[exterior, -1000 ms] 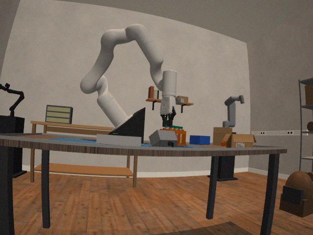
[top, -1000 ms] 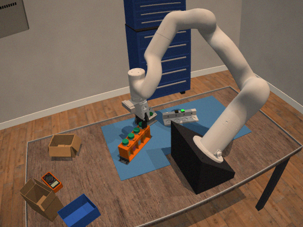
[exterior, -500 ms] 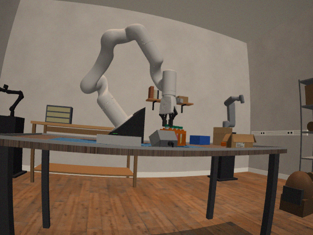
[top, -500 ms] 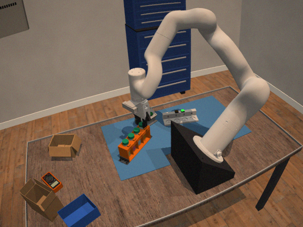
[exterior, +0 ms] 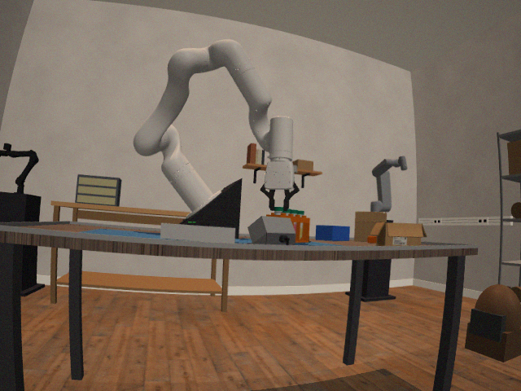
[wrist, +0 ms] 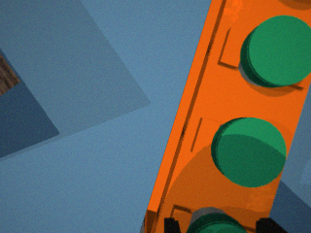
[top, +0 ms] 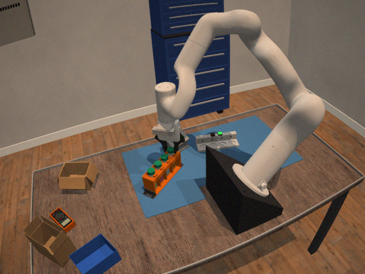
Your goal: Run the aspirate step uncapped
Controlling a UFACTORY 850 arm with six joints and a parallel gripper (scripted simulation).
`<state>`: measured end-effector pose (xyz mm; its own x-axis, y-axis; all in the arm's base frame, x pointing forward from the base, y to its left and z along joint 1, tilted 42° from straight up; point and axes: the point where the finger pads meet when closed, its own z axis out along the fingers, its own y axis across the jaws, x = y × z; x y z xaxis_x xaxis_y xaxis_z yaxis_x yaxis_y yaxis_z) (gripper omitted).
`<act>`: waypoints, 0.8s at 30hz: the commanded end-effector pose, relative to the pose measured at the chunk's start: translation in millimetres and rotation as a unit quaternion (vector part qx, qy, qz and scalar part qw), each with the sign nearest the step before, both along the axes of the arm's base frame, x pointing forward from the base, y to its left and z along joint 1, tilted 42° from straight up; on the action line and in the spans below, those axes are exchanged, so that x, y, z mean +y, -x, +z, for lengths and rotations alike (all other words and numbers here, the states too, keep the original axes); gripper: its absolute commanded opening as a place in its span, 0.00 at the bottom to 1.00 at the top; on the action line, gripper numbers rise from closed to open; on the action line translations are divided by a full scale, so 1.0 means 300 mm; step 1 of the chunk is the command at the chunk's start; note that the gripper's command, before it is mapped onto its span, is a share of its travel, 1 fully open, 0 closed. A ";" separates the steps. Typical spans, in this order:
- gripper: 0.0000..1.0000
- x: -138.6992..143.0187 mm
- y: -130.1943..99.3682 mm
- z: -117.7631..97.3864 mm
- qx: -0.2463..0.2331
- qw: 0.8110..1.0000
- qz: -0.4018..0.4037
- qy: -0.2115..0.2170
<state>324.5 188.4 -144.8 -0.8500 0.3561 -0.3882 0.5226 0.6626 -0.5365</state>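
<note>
The orange decapping station [top: 160, 180] [exterior: 300, 225] [wrist: 214, 97] stands on the blue mat [top: 177, 194], with a green cap on every tube. My gripper [top: 170, 147] [exterior: 278, 206] [wrist: 217, 225] points straight down over the far-end tube. Its fingers straddle that tube's green cap [top: 170, 150] [wrist: 216, 224] with a small gap on each side, so it is open. The cap sits on its tube. The grey cap tray [top: 235, 138] [exterior: 197, 232] shows its green lamp [top: 219, 133] lit, and its nests look empty. The grey key housing [exterior: 271, 229] stands beside the station.
The arm's black wedge base [top: 235, 194] stands right of the station. Two cardboard boxes [top: 77, 175] [top: 47, 238], an orange multimeter [top: 62, 219] and a blue bin [top: 94, 254] sit at the table's left end.
</note>
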 end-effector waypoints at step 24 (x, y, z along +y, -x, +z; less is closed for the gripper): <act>0.00 0.003 -0.002 0.001 0.165 0.971 0.174 0.017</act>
